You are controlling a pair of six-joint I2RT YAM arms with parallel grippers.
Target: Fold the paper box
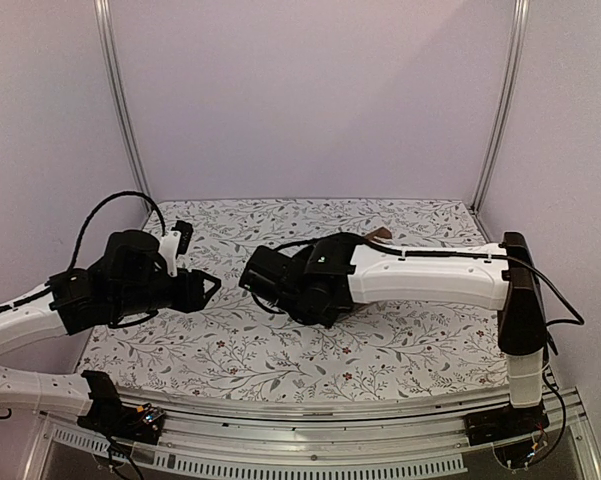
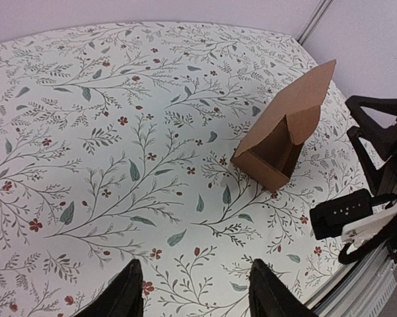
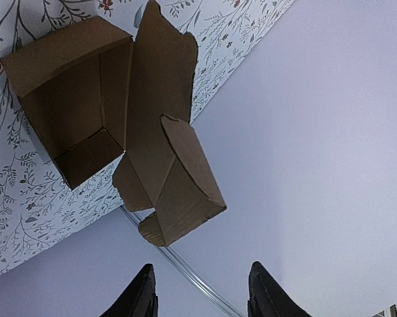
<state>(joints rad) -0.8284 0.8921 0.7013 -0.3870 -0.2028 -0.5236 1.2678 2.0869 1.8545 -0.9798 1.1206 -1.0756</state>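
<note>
The paper box (image 2: pixel 281 135) is plain brown cardboard, partly folded into a small open tray with its lid flap standing up. It sits on the floral table towards the back right. In the right wrist view the paper box (image 3: pixel 86 99) shows its open cavity, with the lid and its side flaps raised. In the top view only a brown tip of it (image 1: pixel 380 233) shows behind my right arm. My left gripper (image 2: pixel 198 297) is open and empty, well short of the box; it also shows in the top view (image 1: pixel 208 285). My right gripper (image 3: pixel 201 297) is open and empty, apart from the box.
The floral table cover (image 1: pixel 280 350) reaches the purple back and side walls. My right forearm (image 1: pixel 420 270) lies across the table's middle, and its black parts (image 2: pixel 376 152) stand just left of the box's brown tip in the top view. The table's metal front rail (image 1: pixel 330 410) runs along the near edge.
</note>
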